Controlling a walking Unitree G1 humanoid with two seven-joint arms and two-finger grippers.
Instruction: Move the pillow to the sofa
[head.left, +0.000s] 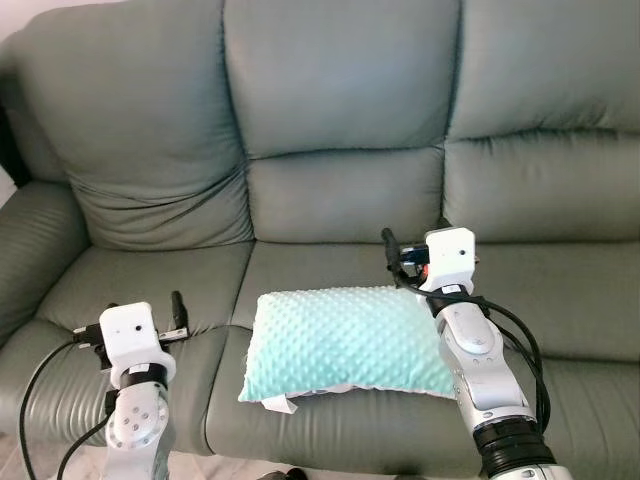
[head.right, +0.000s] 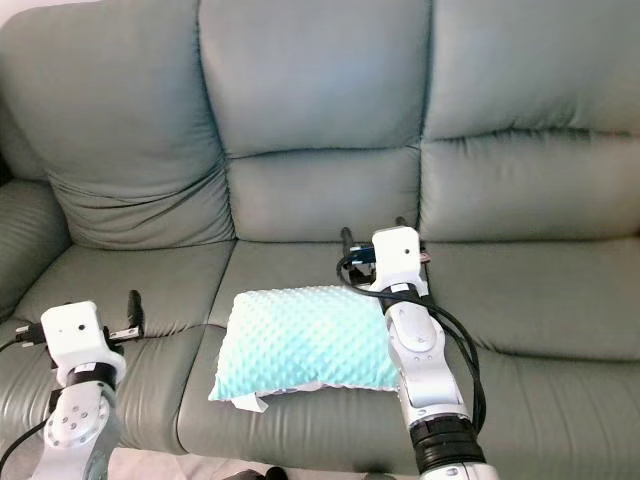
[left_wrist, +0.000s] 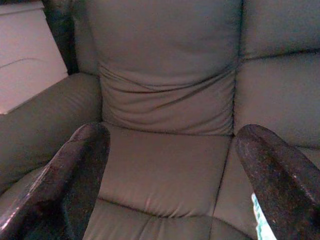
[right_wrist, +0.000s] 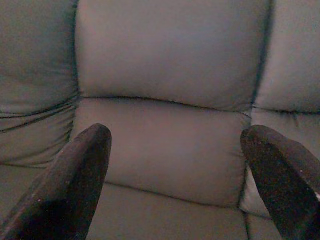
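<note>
A mint-green dotted pillow (head.left: 345, 340) lies flat on the middle seat cushion of the grey-green sofa (head.left: 340, 120), near the front edge. My right gripper (head.left: 414, 238) hovers just above the pillow's far right corner, open, with nothing between its fingers (right_wrist: 75, 185); it faces the middle backrest. My left gripper (head.left: 132, 315) is over the left seat cushion, left of the pillow and apart from it, also open and empty. In the left wrist view a sliver of the pillow (left_wrist: 260, 220) shows beside one finger (left_wrist: 280, 175).
The sofa has three seats with padded backrests and a left armrest (head.left: 35, 250). A pale piece of furniture or wall (left_wrist: 25, 55) stands beyond the left armrest. The right seat cushion (head.left: 570, 300) is bare.
</note>
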